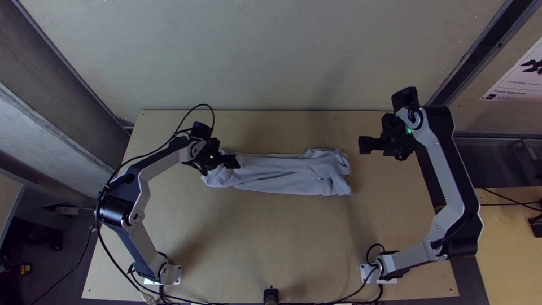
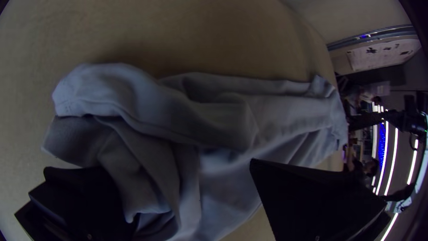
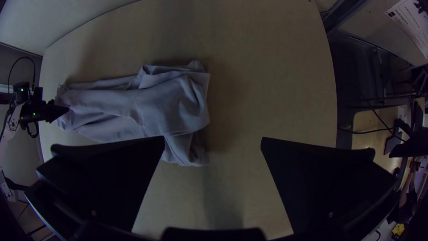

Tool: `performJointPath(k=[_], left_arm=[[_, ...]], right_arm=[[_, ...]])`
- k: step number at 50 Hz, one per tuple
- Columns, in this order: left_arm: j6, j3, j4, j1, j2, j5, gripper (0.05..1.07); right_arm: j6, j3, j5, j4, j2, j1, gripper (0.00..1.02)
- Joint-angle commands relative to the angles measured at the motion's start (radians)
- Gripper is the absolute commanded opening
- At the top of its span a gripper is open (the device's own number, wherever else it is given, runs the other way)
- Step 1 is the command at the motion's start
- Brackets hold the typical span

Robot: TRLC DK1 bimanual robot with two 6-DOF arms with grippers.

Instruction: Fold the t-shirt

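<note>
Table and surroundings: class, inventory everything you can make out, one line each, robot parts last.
T-shirt: one, pale grey-blue, gathered into a strip mid-table
Table: one, light wood, centre
Panel: one, grey, beyond the table
Poster: one, white, upper right
Side table: one, light wood, far right
Cables: several, black, mostly around the arms
Arms: two, silver and black, left and right
Left gripper: one, black, open, at the shirt's left end
Right gripper: one, black, open, right of the shirt

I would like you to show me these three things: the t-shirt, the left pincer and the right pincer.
T-shirt (image 1: 274, 174): top view, on the middle of its long, narrow shape.
Left pincer (image 2: 179, 164): left wrist view, midway between its fingertips.
Right pincer (image 3: 213, 138): right wrist view, midway between its fingertips.
</note>
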Motion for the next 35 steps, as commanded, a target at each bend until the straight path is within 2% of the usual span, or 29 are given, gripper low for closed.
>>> performJointPath(k=[1, 3, 8, 9, 14, 20, 26, 35], left_arm=[[-0.043, -0.011, -0.013, -0.047, 0.086, -0.080, 0.94], [-0.050, -0.004, -0.016, -0.056, 0.087, -0.106, 0.78], [-0.066, 0.013, -0.015, -0.067, 0.098, -0.164, 0.06], [-0.066, 0.018, -0.016, -0.067, 0.101, -0.165, 0.09], [-0.066, 0.026, -0.035, -0.066, 0.101, -0.172, 0.08], [-0.056, 0.065, -0.121, -0.047, 0.098, -0.245, 0.08], [-0.006, 0.087, -0.199, 0.005, 0.071, -0.336, 0.08], [0.126, 0.079, -0.246, 0.178, 0.031, -0.334, 0.08]], right_arm=[[0.020, -0.044, 0.000, 0.006, -0.050, 0.006, 0.99], [0.020, -0.057, 0.000, 0.012, -0.058, 0.006, 0.99], [0.020, -0.077, 0.000, 0.020, -0.072, 0.000, 0.99], [0.020, -0.080, 0.000, 0.020, -0.073, -0.002, 0.99], [0.020, -0.092, 0.000, 0.029, -0.083, -0.006, 0.99], [0.022, -0.101, -0.001, 0.035, -0.089, -0.005, 0.99], [0.025, -0.104, -0.001, 0.045, -0.087, -0.003, 0.99], [0.028, -0.107, 0.000, 0.062, -0.083, 0.001, 0.99]])
